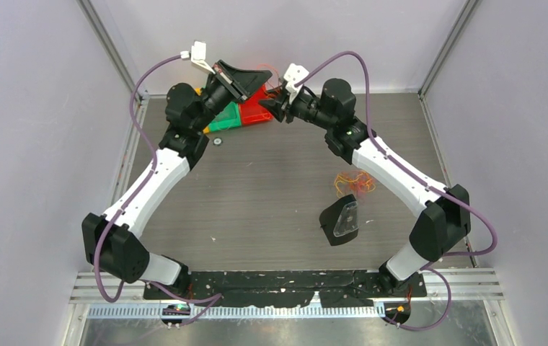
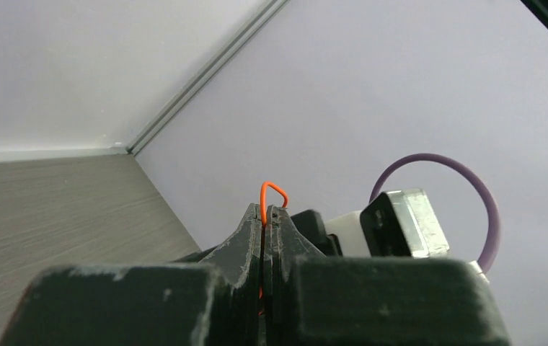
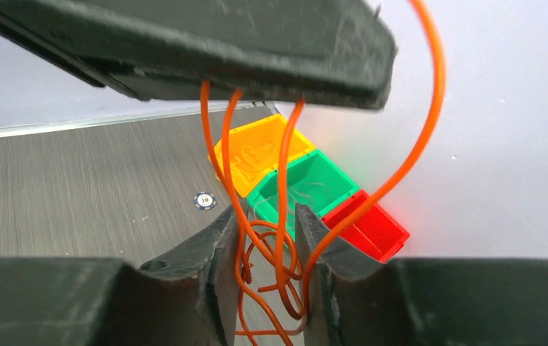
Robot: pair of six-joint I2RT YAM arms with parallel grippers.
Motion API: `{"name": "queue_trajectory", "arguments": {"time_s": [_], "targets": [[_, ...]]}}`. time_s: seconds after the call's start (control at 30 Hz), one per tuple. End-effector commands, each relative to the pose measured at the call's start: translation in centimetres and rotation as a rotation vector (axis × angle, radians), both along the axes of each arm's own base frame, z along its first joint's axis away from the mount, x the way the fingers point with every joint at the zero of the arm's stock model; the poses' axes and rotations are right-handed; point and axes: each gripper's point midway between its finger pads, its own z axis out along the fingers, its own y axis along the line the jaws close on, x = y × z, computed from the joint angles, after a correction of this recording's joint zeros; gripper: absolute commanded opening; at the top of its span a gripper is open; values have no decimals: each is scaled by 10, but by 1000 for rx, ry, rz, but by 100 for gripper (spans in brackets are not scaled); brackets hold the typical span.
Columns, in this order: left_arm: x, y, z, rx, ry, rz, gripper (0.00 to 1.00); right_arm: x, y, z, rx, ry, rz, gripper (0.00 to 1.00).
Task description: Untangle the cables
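Looks partway done; clamps one orange cable (image 2: 262, 194) in the left gripper (image 2: 265, 210), held high; straddles its dangling loops with the right gripper (image 3: 265, 213), jaws apart, nothing pinched yet; leaves a tangled bunch (image 1: 354, 182) on the surface (image 1: 257, 194).

We can read one marking only: the number "10", printed on the pale centre of a small round blue-and-white disc (image 3: 205, 200) that lies flat on the bench (image 3: 76, 194), near the yellow bin (image 3: 260, 155). From overhead we see the same disc (image 1: 217, 142) on the bench, but there it is too small for us to make out any figure.
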Motion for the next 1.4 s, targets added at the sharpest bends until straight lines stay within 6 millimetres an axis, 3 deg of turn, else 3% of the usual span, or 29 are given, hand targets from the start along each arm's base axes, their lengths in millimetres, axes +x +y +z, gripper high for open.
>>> {"name": "queue_trajectory", "arguments": {"time_s": [0.0, 0.1, 0.23, 0.33, 0.4, 0.43, 0.47, 0.57, 0.7, 0.77, 0.8, 0.87, 0.9, 0.97, 1.1, 1.23, 1.37], "targets": [[-9, 12, 30, -53, -55, 31, 0, -7, -8, 29, 30, -76, -24, 28], [-8, 12, 25, -46, -39, 30, 0, -9, -7, 31, 32, -79, -19, 9], [-4, 20, 12, -26, -15, 54, 2, -14, -9, 27, 12, -67, 9, 6], [-6, 33, 9, 35, -75, 67, 46, -20, -11, 18, -30, -53, 45, 5], [-16, 39, 7, 127, -160, 34, 67, -25, -12, 10, -73, -42, 76, 5], [-22, 42, 5, 189, -216, 12, 91, -28, -13, 9, -91, -52, 104, 6], [-31, 45, 0, 270, -284, -34, 99, -34, -14, -2, -133, -35, 135, 5], [-63, 64, -30, 560, -521, -226, 99, -47, -21, -22, -232, 22, 203, 5], [-90, 86, -66, 887, -785, -316, 100, -65, -25, -44, -329, 72, 289, 5], [-107, 83, -79, 940, -856, -367, 100, -70, -25, -48, -332, 87, 310, 6], [-113, 79, -88, 893, -805, -397, 100, -74, -25, -52, -322, 109, 321, 5], [-105, 73, -79, 780, -750, -333, 100, -80, -22, -49, -283, 108, 337, 5], [-100, 69, -83, 642, -609, -293, 100, -80, -20, -41, -257, 76, 340, 5], [-112, 61, -59, 554, -757, -224, 100, -93, -18, -33, -221, 68, 382, 6], [-121, 47, -67, 693, -941, -203, 100, -113, -16, -39, -258, 56, 466, 5], [-122, 35, -95, 885, -1012, -281, 100, -127, -16, -52, -324, 68, 499, 5], [-116, 30, -92, 1010, -1140, -254, 99, -133, -15, -60, -355, 75, 504, 5]]}}
